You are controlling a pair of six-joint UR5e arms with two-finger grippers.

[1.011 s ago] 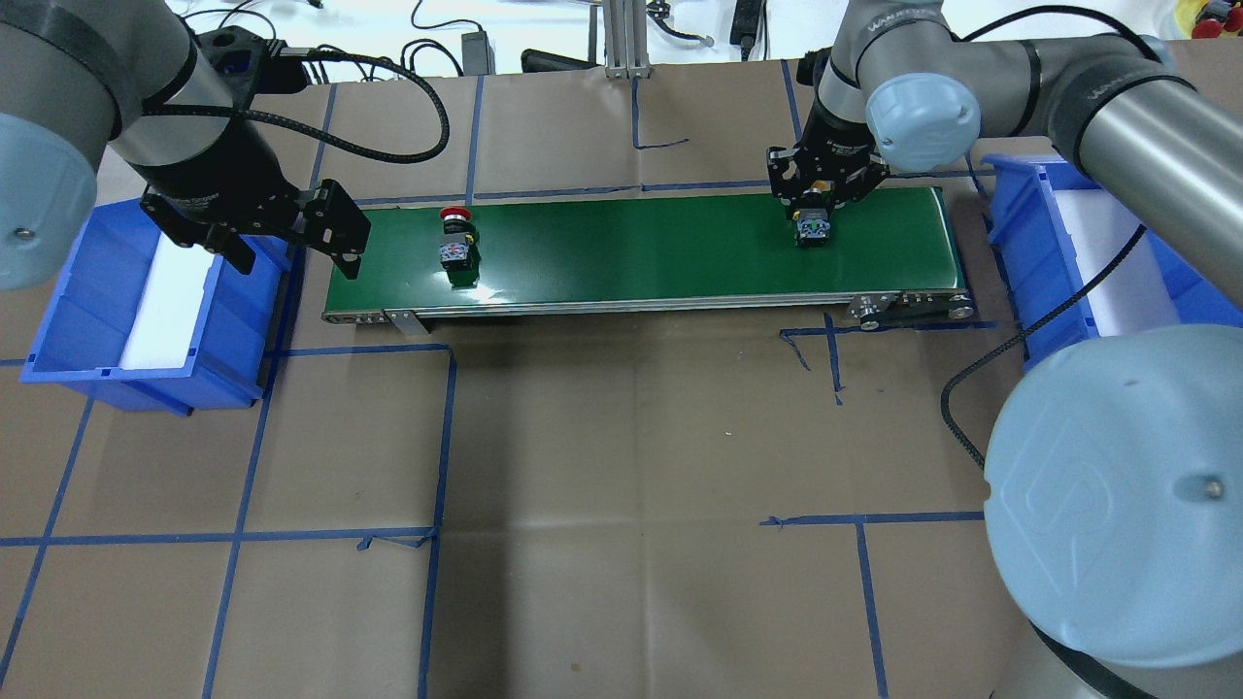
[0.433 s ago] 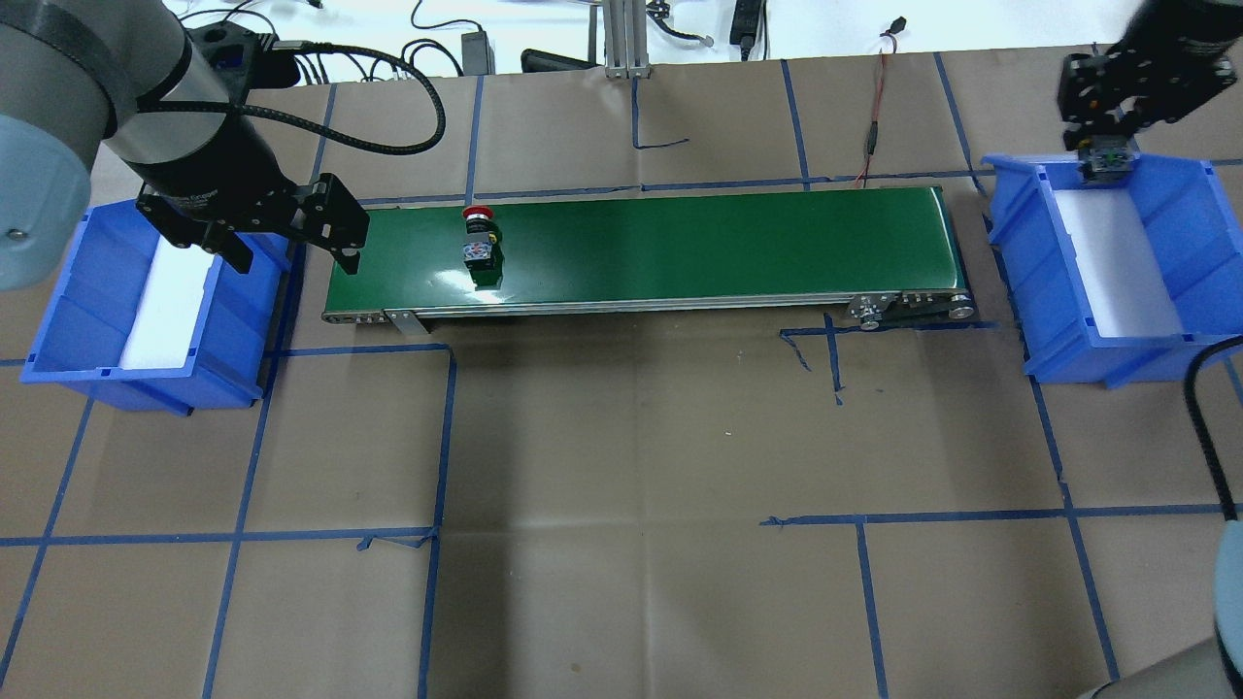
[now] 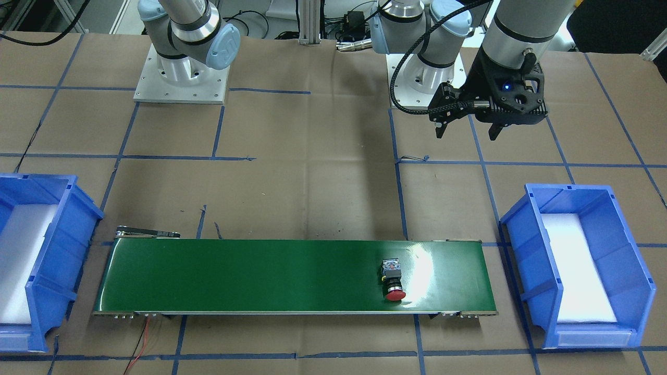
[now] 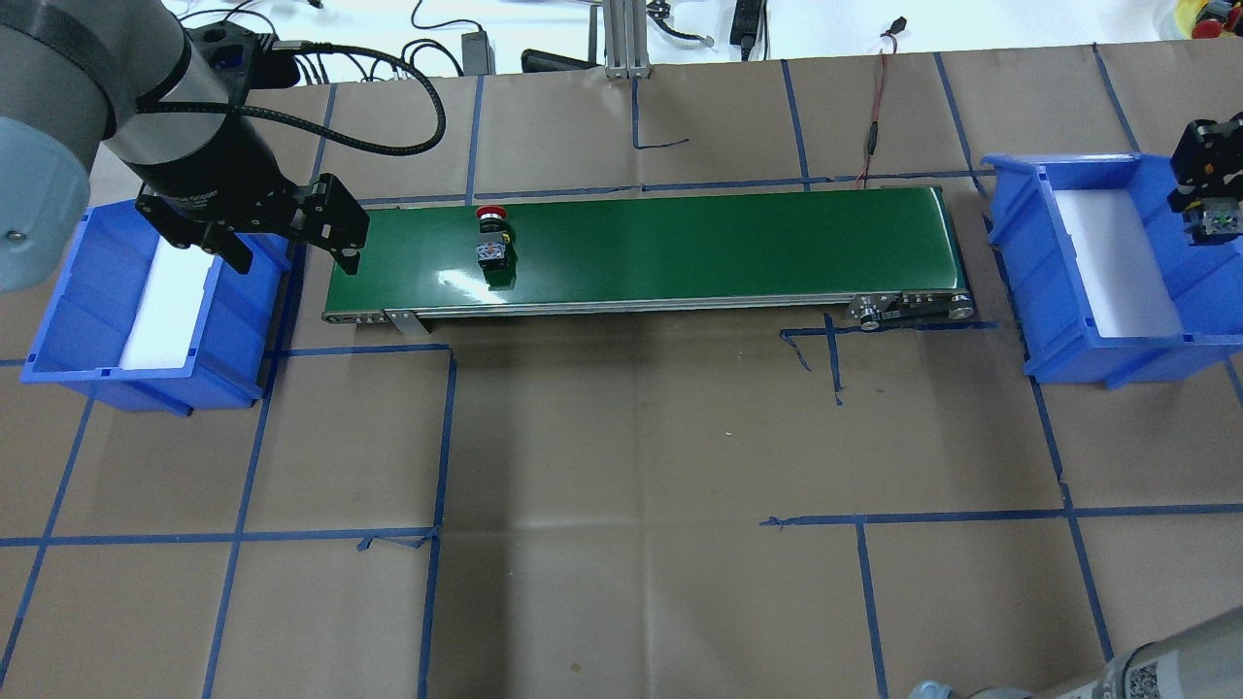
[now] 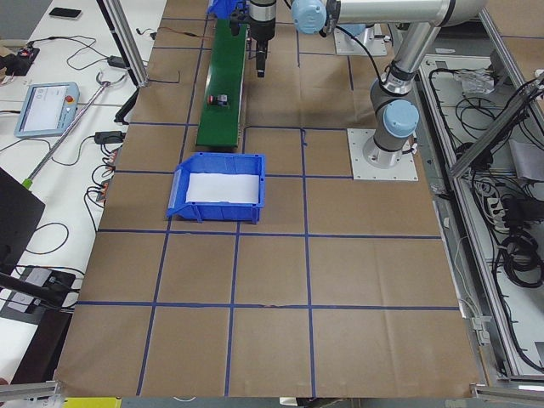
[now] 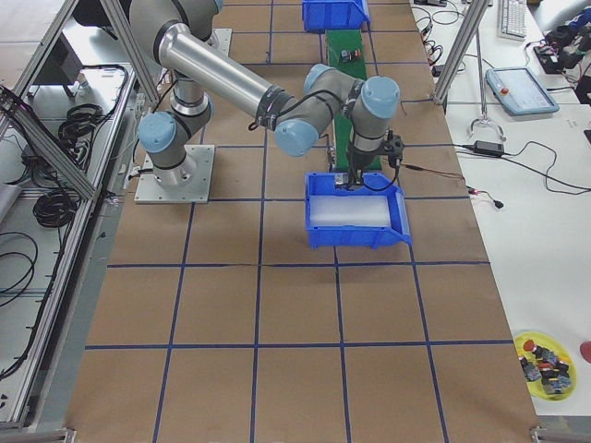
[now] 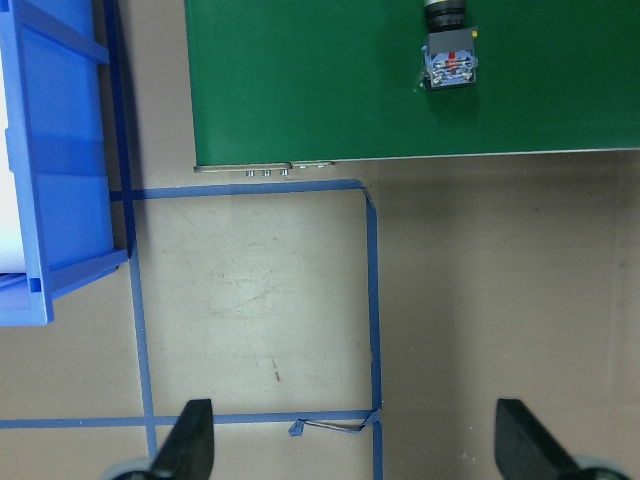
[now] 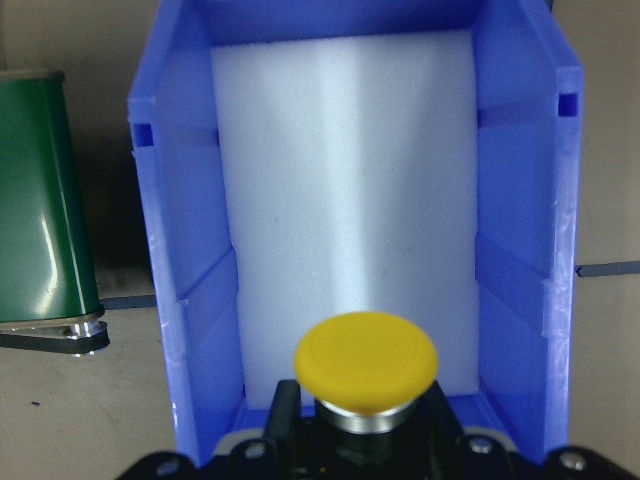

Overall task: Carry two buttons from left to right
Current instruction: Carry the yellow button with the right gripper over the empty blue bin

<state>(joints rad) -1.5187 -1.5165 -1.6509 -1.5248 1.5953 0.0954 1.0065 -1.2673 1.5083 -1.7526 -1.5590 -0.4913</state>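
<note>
- While the right gripper (image 4: pixel 1212 216) is clamping the yellow button (image 8: pixel 366 362), it is holding it above the right blue bin (image 4: pixel 1044 282).
- The red button (image 4: pixel 490 238) is lying on its side on the green belt (image 4: pixel 680 243), near its left end.
- The left gripper (image 4: pixel 296 264) is hovering off that end, fingers spread wide, apart from the red button.
- Each button is showing a mushroom cap; the red one is also showing a black body and a grey rear block.

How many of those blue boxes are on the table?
2. The left blue bin sits off the green conveyor belt's end on the robot's left; the right blue bin off its other end. None seems hidden.
</note>
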